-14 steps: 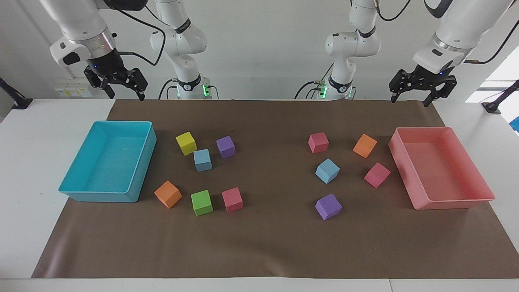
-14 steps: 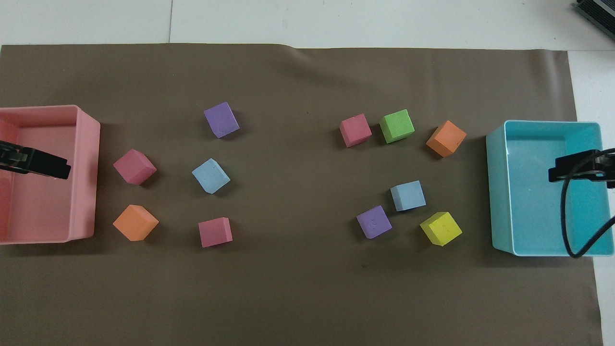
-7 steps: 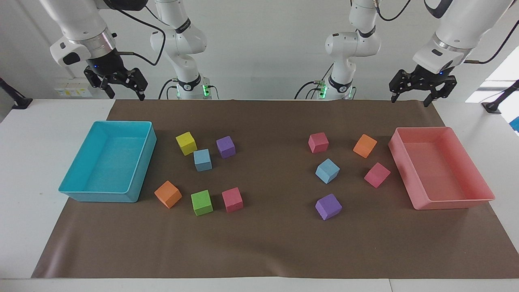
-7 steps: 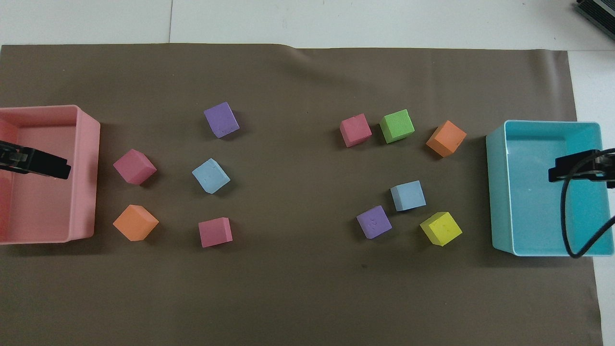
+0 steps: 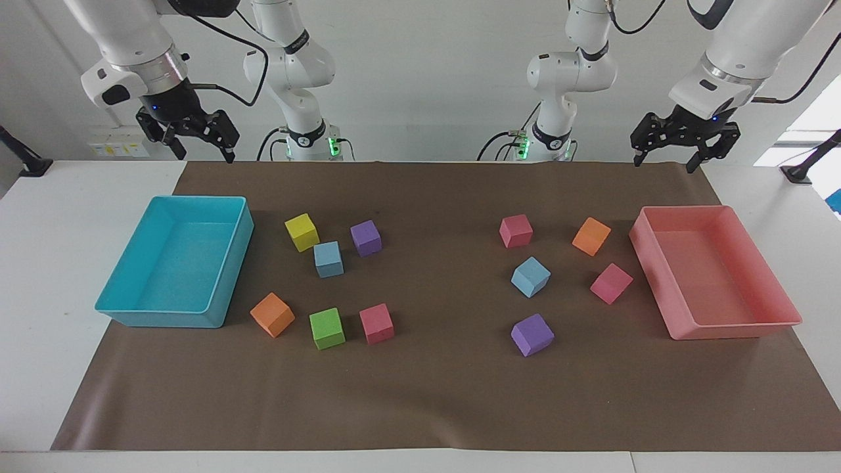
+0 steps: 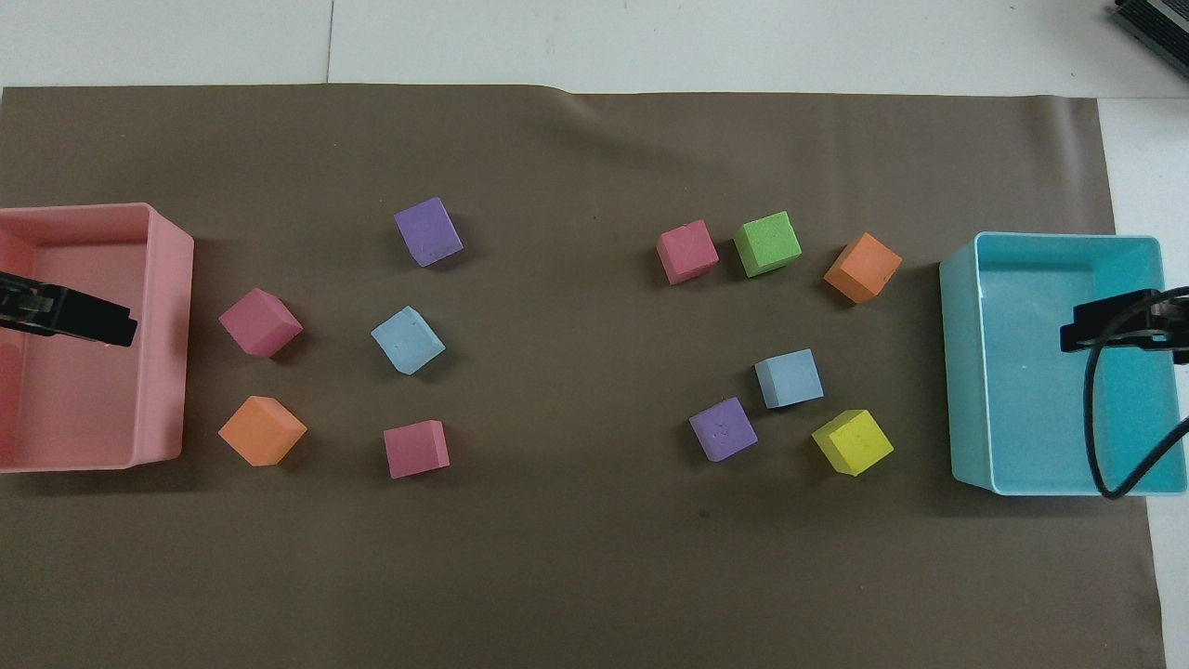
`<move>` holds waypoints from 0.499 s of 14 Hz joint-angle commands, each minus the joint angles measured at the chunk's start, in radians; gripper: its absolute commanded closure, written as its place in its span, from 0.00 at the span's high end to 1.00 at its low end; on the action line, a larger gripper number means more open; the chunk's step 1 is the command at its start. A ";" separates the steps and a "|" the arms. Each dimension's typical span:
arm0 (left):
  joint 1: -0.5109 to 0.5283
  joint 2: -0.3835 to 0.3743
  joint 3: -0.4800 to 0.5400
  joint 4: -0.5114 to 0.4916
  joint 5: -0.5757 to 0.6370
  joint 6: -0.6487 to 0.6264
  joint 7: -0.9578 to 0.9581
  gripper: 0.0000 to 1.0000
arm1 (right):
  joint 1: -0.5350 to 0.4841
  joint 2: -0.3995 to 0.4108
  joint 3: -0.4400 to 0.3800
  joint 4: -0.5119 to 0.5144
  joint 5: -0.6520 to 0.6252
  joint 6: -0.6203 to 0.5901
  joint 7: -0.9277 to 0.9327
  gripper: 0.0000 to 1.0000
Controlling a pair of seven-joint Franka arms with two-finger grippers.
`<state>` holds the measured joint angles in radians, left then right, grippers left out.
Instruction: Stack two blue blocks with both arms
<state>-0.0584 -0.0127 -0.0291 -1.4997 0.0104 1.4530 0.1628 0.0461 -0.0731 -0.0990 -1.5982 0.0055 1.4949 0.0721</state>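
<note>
Both blue blocks point(image 5: 328, 259) point(image 5: 530, 276) lie apart – left gripper point(image 5: 667, 159) and right gripper point(image 5: 205, 156) hang open, holding nothing.

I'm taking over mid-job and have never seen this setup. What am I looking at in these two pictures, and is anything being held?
Two white robot arms work one table. One picture faces them from across the table; the other looks down from above their own end, so the sides are swapped.

On the brown mat lie coloured foam cubes, with a cyan tray at the right arm's end and a pink tray at the left arm's end.

The task's two blue blocks sit apart: one beside a yellow cube, one toward the pink tray.

The left end effector and right end effector hang raised, open and empty. Nothing is stacked yet.
</note>
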 commanded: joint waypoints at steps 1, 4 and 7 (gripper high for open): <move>0.005 -0.016 -0.002 -0.019 -0.012 -0.005 0.012 1.00 | -0.009 -0.016 0.005 -0.012 0.014 0.002 -0.017 1.00; 0.005 -0.016 -0.002 -0.019 -0.012 -0.006 0.012 1.00 | -0.009 -0.016 0.005 -0.012 0.014 0.002 -0.015 1.00; 0.005 -0.016 -0.002 -0.019 -0.012 -0.006 0.012 1.00 | -0.017 -0.016 0.004 -0.012 0.007 -0.002 -0.020 1.00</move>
<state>-0.0584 -0.0127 -0.0291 -1.4997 0.0104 1.4529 0.1628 0.0453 -0.0731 -0.0998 -1.5982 0.0055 1.4949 0.0721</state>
